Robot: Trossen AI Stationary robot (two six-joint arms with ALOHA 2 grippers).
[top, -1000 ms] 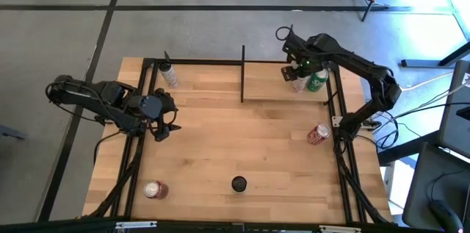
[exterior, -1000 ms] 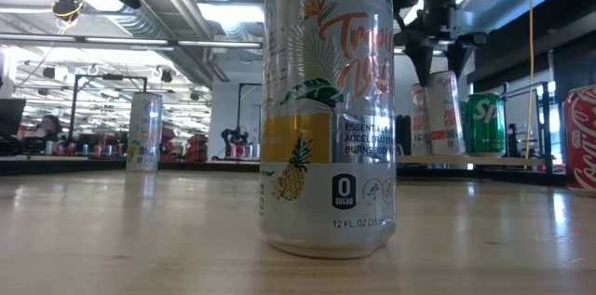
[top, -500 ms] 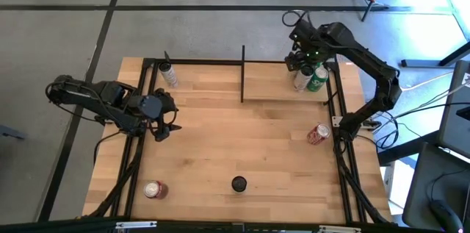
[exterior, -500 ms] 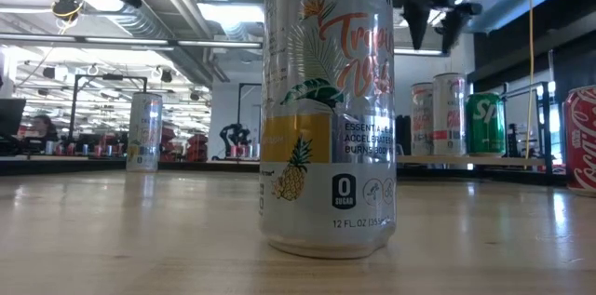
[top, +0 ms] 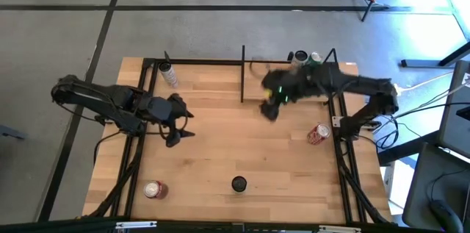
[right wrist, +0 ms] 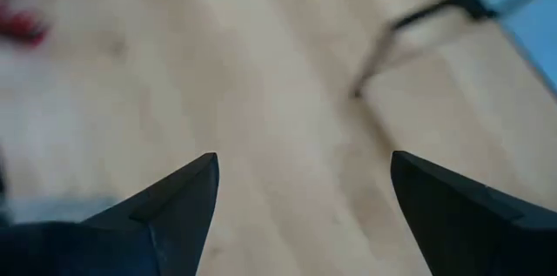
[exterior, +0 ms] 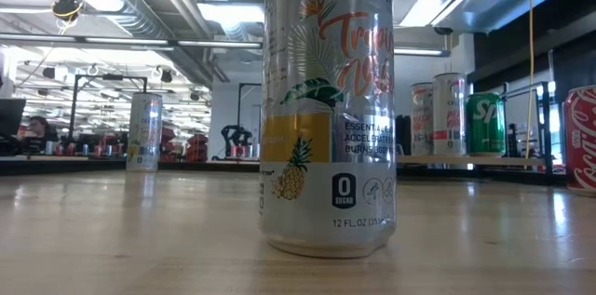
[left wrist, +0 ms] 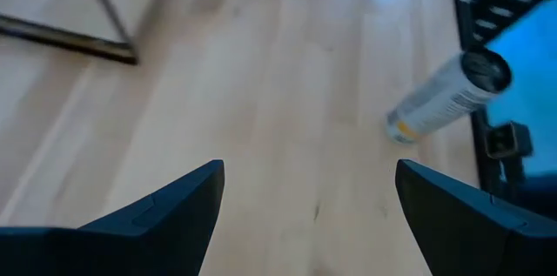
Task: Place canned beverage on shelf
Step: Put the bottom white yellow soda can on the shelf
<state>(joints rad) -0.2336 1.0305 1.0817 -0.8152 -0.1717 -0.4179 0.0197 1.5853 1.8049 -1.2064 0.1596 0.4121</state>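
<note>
Four cans stand upright on the shelf (exterior: 470, 158) at the table's far right: two silver-and-pink ones (exterior: 449, 113) and two green ones (exterior: 484, 123). From above, a green can's top (top: 316, 58) and a silver top (top: 301, 58) show beside the shelf board (top: 294, 86). My right gripper (top: 268, 108) is open and empty over the table's middle, at the shelf's front edge; it is blurred (right wrist: 300, 206). My left gripper (top: 185, 125) is open and empty over the table's left half (left wrist: 309, 215).
A tall Celsius can (exterior: 326, 109) stands near the front edge (top: 239, 184). A silver can (top: 169, 75) stands at the far left (left wrist: 444, 97). A red can (top: 318, 134) stands at the right. Another red can (top: 154, 189) sits at the front left. Black rails (top: 242, 75) frame the back.
My right gripper has let go of a silver-and-pink can on the shelf and risen off it. It has then swung fast toward the table's middle, leftward and nearer. The can stays upright on the shelf. My left gripper has moved a little toward the table's right.
</note>
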